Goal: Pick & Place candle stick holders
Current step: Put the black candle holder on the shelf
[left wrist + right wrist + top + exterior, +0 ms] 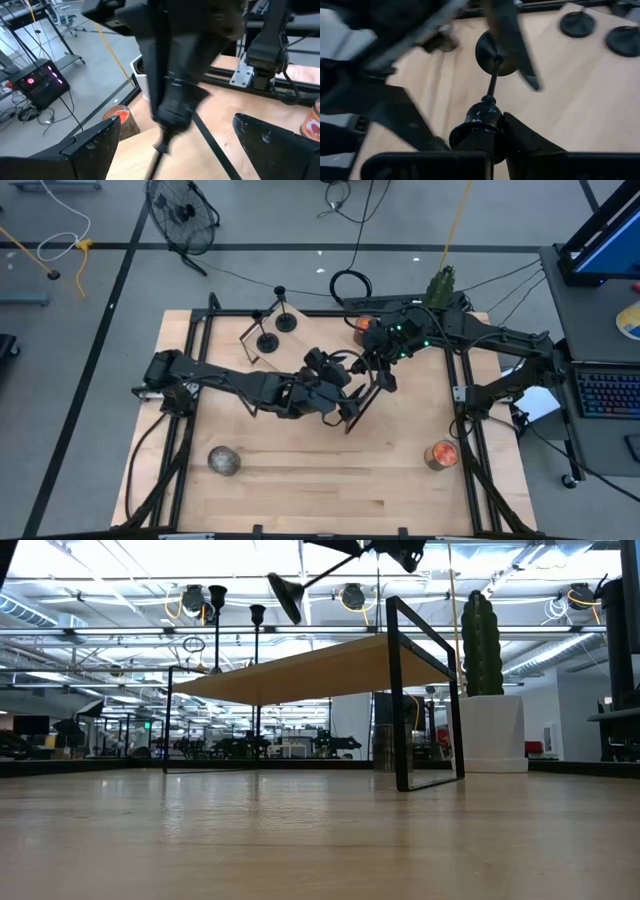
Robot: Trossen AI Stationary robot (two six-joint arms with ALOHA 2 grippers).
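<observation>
While my left tool (345,402) hangs with fingers apart over mid-desk, holding nothing, two candle stick holders (268,341) stand behind it on the shelf's top. Rightward, my right tool (495,137) is clamped on a third holder's (491,52) cup end, tilted above the desk; overhead, both arms hide it.

The table (300,480) is pale, smooth-grained wood, as is the shelf's top (330,665) on its thin black metal frame — the candle stick holders (492,75) look matte black, the cup end glossier.
</observation>
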